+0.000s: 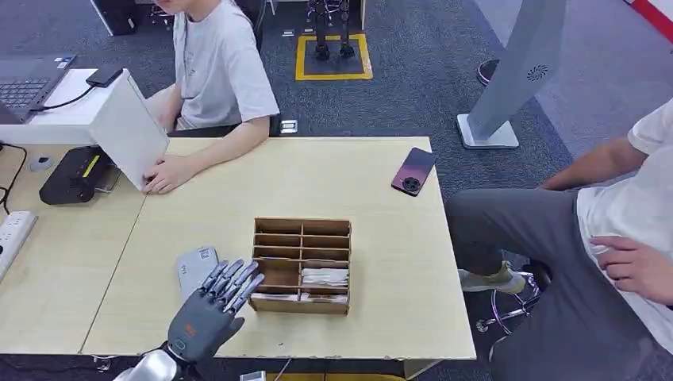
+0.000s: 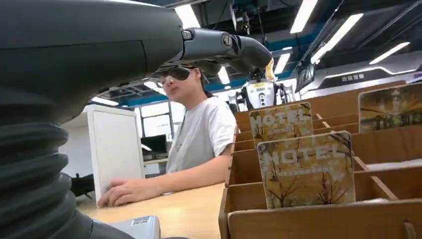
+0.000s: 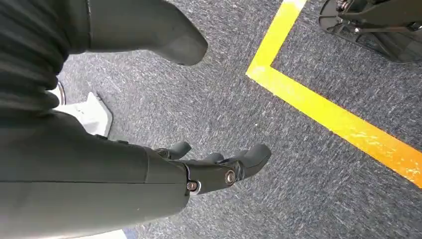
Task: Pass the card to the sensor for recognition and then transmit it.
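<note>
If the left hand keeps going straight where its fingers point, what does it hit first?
Likely the near-left corner of the wooden card box; the left hand points its fingers at it. Height above the table is unclear.

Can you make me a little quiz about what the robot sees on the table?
1. True or false: the left robot hand holds a card.
2. What stands in the wooden box? A) hotel cards B) spoons C) apples
3. What dark thing lies on the table near its far edge?

Key:
1. False, its fingers are apart and hold nothing.
2. A
3. A phone.
</note>
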Robot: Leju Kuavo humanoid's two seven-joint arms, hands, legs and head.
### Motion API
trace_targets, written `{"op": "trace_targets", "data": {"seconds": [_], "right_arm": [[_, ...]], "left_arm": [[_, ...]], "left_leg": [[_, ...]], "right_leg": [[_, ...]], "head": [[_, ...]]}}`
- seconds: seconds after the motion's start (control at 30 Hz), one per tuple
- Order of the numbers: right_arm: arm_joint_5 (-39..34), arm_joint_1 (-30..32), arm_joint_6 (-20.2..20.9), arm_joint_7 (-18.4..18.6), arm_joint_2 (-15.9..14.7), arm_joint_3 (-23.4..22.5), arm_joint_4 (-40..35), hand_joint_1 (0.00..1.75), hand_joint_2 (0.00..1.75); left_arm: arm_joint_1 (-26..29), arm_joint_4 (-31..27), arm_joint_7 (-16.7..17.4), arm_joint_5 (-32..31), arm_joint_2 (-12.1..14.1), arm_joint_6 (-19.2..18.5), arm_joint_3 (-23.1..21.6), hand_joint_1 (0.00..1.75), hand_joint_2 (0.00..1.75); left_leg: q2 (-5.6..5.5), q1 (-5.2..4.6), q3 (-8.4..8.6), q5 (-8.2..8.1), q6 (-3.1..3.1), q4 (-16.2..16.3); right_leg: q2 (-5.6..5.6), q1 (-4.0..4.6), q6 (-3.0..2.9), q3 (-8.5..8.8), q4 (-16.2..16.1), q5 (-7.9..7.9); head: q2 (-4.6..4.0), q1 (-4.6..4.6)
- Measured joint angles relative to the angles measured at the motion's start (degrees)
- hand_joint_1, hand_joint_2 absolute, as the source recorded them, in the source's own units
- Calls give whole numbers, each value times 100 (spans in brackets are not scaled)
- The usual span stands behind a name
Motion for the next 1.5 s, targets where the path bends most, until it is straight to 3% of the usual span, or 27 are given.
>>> {"op": "trace_targets", "data": {"seconds": [0.3, 0.5, 1.2, 1.5], "right_arm": [[-65, -17, 7, 50, 2, 44, 0, 0, 175], [-85, -22, 7, 50, 2, 46, 0, 0, 175], [-105, -24, 2, 50, 2, 48, 0, 0, 175], [-120, -24, 0, 50, 7, 66, 0, 0, 175]], "left_arm": [[-208, 418, 621, -447, -11, 50, -422, 0, 175], [-344, 592, 759, -449, -13, 57, -630, 0, 175], [-417, 886, 763, -453, -247, 48, -789, 0, 175], [-510, 966, 584, -344, -385, 28, -789, 0, 175]], "left_leg": [[-1, 0, -1, 0, 0, 0], [-1, 0, -1, 0, 0, 0], [-1, 0, 0, 0, 0, 0], [-1, -1, -1, 0, 0, 0]], "right_leg": [[0, 0, 0, 0, 0, 0], [0, 0, 0, 0, 0, 0], [0, 0, 0, -1, 0, 0], [0, 0, 0, 0, 0, 0]], "head": [[0, 2], [0, 0], [0, 0], [0, 0]]}}
